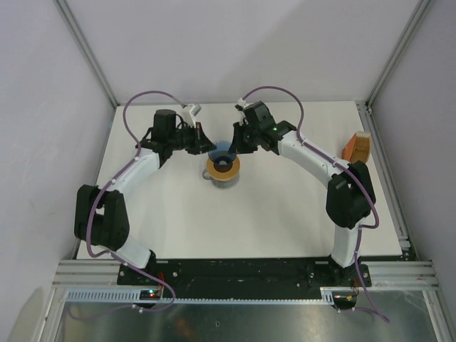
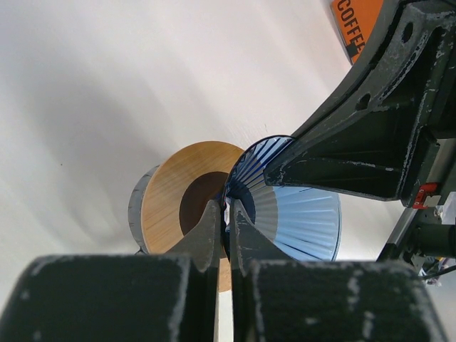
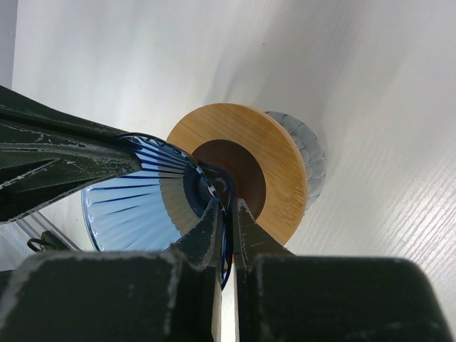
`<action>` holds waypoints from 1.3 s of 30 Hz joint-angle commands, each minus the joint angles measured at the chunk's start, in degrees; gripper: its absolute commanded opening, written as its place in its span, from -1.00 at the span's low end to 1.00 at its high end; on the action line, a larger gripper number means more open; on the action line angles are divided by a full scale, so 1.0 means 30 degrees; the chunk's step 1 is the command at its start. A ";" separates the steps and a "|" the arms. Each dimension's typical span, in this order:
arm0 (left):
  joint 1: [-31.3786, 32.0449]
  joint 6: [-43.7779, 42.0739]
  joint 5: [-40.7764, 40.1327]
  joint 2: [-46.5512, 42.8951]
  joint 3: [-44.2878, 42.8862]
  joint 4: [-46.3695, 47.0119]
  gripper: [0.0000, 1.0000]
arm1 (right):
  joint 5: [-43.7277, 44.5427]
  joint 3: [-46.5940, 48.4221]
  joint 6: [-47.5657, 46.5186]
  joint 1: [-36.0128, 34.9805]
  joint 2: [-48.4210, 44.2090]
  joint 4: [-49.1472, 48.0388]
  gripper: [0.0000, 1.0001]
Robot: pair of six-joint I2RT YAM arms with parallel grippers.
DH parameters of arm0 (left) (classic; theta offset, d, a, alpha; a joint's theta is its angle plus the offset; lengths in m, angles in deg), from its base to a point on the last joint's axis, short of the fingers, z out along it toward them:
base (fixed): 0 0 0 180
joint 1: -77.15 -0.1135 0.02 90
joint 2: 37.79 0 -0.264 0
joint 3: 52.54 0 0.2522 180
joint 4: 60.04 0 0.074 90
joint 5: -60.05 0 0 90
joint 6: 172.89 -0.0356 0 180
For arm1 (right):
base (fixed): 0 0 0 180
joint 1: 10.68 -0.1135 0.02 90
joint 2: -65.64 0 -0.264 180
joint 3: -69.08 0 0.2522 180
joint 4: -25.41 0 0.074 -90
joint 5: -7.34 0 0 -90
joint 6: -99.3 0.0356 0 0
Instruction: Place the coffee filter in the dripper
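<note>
The blue coffee filter was held tilted above the wooden disc (image 2: 167,196), its edge pinched by both the left pincer (image 2: 226,214) and right pincer (image 3: 226,206). An orange packet (image 1: 358,147) lay nearer the right arm (image 1: 313,160).

The coffee filter looks translucent, blue and ribbed. At its 9 o'clock, the disc (image 2: 167,192) is matt grained wood. The table (image 2: 107,85) is smooth matt white.

White table (image 1: 285,214), plain matte top. Glass jug (image 3: 308,146) stands around the middle, toward the far side. Orange pack (image 1: 357,147) with dark lettering sits at the right edge, well apart from the jug.
</note>
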 commanded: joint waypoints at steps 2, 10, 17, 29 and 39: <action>0.0030 -0.2101 -0.0733 0.1307 0.1063 -0.5285 -0.99 | 0.1587 -0.0411 -0.0799 -0.0177 0.1326 0.3673 -1.00; -0.0136 -0.1974 -0.0193 0.1224 -0.0609 -0.5285 -0.99 | 0.0655 0.1405 -0.0287 -0.0290 0.0565 0.3744 -0.67; -0.0146 -0.1368 -0.0669 0.0889 -0.1206 -0.5286 -1.00 | -0.0125 0.2250 0.0064 -0.0063 0.0769 0.3841 -0.23; -0.0182 -0.0990 -0.0394 -0.0110 -0.2547 -0.5278 -0.20 | -0.1020 0.2819 -0.0012 0.0096 0.0528 0.3135 -0.06; -0.0580 -0.0699 0.0107 0.0072 -0.3919 -0.5282 0.24 | -0.1157 0.3775 -0.0219 0.0090 0.0416 0.3035 0.07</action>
